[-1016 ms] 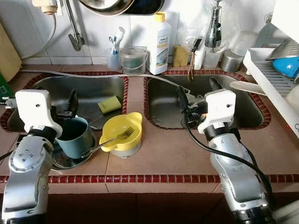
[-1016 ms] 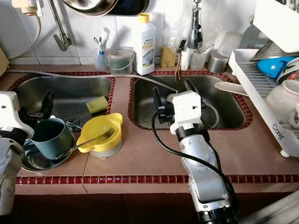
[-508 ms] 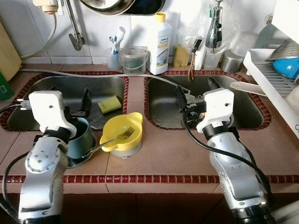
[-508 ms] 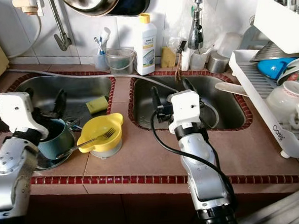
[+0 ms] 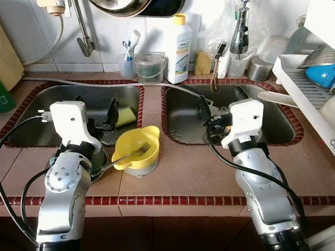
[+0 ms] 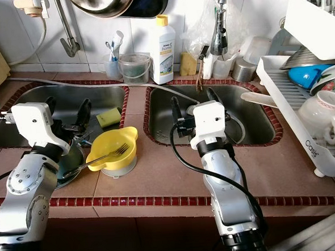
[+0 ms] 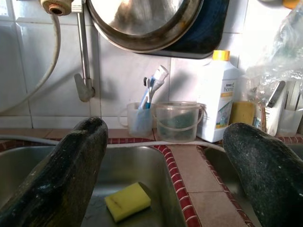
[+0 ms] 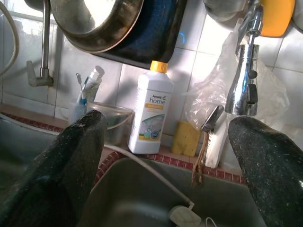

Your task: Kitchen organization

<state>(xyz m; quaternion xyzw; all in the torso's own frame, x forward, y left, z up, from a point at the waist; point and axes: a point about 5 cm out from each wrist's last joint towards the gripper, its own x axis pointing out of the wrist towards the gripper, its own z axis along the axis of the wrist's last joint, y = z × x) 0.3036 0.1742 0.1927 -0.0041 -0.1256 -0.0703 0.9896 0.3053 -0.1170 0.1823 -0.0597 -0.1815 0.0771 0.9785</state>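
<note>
A tiled kitchen desk [image 5: 182, 176] with two steel sinks. The left tool [image 5: 95, 110] has shifted rightward since a second ago — it now hangs over the near rim of the left sink [image 5: 58, 101], fingers spread wide and holding nothing. The dark teal mug, plainly in view a second ago, is now hidden behind the left arm. The round yellow plastic bowl [image 5: 136, 151] sits on the desk between the sinks, a metal fork [image 5: 127, 156] resting in it — both unmoved. A yellow rectangular sponge [image 7: 128, 201] lies in the left sink. The right tool [image 5: 220, 102] hovers over the right sink [image 5: 269, 116], fingers open and empty, unchanged.
</note>
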